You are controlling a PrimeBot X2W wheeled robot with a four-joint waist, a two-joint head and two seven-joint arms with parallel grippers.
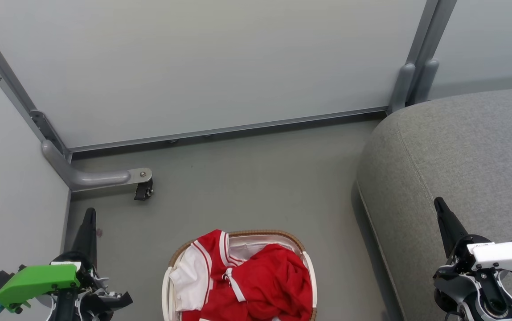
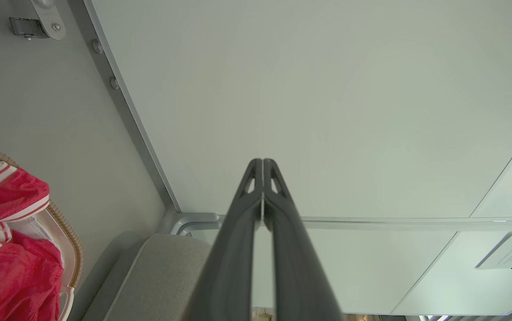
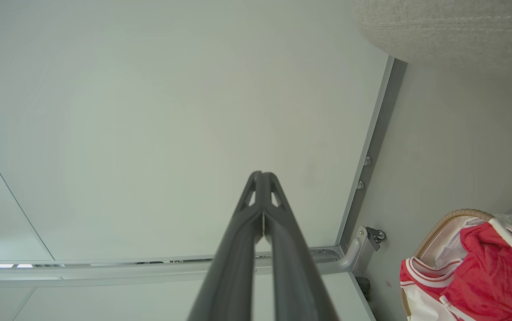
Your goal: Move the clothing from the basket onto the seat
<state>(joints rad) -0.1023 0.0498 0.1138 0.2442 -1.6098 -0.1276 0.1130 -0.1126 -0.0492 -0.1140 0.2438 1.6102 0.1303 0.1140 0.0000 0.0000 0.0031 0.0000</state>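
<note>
- Count: 1 laundry basket (image 1: 264,232), 2 red garments in it, 1 grey sofa (image 1: 460,156), 2 grippers.
- Basket: oval, white plastic w/ brown woven rim, white liner showing at the back. It stands on the grey floor (image 1: 247,178) at btm centre of head view, near end cut by the frame edge.
- Garment 1 = jersey (image 1: 213,252): red body, white sleeve, red/white striped trim. It lies on the basket's left side, striped edge up against the back-left rim. Left wrist view shows a bit of dark lettering on it, too small to read.
- Garment 2 = plain red garment (image 1: 278,281): darker, crumpled in a heap. It fills centre + right side, partly over the jersey.
- Both garments are inside the basket. Sofa is to the basket's right w/ a strip of floor between, not touching.
- left gripper (image 2: 262,164): 2 dark fingers pressed together tip to tip, nothing pinched. In head view it's lower left, fingers pointing up the frame, well left of the basket, close to the partition panels (image 1: 10,187) on that side.
- right gripper (image 3: 261,176): fingers likewise pressed together, nothing between. In head view it's lower right, in front of the sofa's fabric, well right of the basket.
- Clothing sits between the 2 grippers, apart from both, no contact w/ either.
- Bkgd: pale partition panels in a grey metal frame. A frame foot w/ small black caster (image 1: 143,190) rests on the floor, back-left of the basket.
</note>
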